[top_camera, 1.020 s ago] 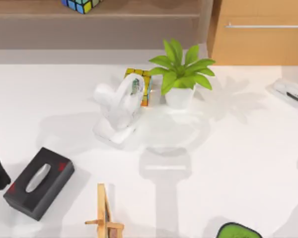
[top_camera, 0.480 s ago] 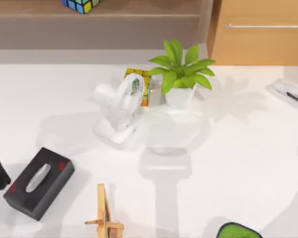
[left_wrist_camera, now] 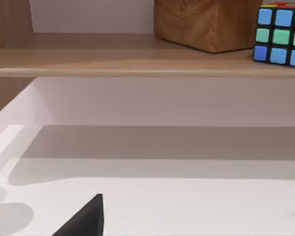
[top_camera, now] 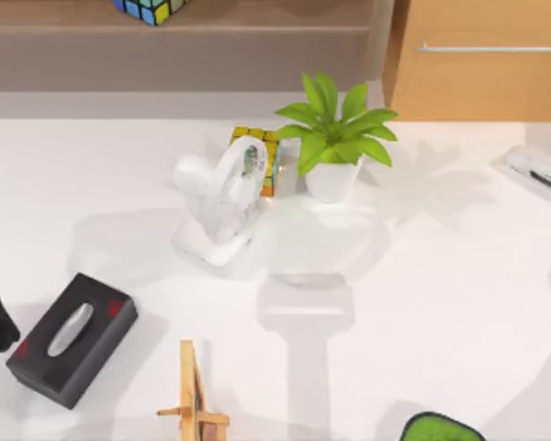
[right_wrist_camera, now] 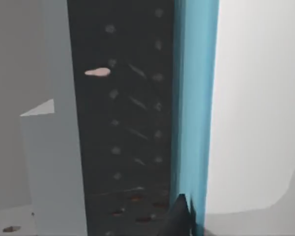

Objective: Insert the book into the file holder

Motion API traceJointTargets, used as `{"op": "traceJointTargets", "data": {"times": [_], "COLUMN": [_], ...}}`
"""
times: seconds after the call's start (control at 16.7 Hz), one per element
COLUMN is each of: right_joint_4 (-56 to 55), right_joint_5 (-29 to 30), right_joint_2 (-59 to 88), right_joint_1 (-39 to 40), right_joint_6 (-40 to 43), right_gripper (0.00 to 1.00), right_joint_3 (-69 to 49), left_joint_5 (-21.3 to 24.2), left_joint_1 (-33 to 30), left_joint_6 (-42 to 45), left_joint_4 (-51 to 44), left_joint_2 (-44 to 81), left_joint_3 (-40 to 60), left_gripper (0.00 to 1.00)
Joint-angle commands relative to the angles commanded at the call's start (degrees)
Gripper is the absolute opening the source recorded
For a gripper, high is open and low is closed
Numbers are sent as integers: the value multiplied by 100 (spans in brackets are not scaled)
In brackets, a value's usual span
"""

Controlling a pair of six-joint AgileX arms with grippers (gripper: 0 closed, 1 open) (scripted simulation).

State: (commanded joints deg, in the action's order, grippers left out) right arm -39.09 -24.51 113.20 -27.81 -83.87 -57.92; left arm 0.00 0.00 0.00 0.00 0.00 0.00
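In the right wrist view a dark fingertip [right_wrist_camera: 179, 216] touched the book [right_wrist_camera: 194, 98], its blue edge against a dark perforated panel [right_wrist_camera: 123, 123]; grip unclear; from above, the tissue box [top_camera: 71, 338], farther the plant [top_camera: 335, 138].

You have a white desk [top_camera: 459, 303]. Near its back edge stand a potted plant [top_camera: 334, 138] and, just beside it, a colour cube [top_camera: 257, 158], with a white object [top_camera: 219, 207] in front of the cube. A black tissue box [top_camera: 72, 338] lies toward the front left corner, and a wooden stand [top_camera: 195, 397] at the front edge.
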Motion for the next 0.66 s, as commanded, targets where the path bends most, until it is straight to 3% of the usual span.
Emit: {"op": "traceJointTargets", "data": {"times": [0.3, 0.66], "right_joint_4": [0, 0], "right_joint_5": [0, 0], "right_joint_2": [0, 0], "right_joint_1": [0, 0], "right_joint_6": [0, 0], "right_gripper": [98, 100], "right_joint_3": [0, 0], "left_joint_5": [0, 0], "left_joint_1": [0, 0], "left_joint_6": [0, 0], "left_joint_4": [0, 0], "left_joint_2": [0, 0], "left_joint_3": [0, 0], "left_gripper": [100, 100]}}
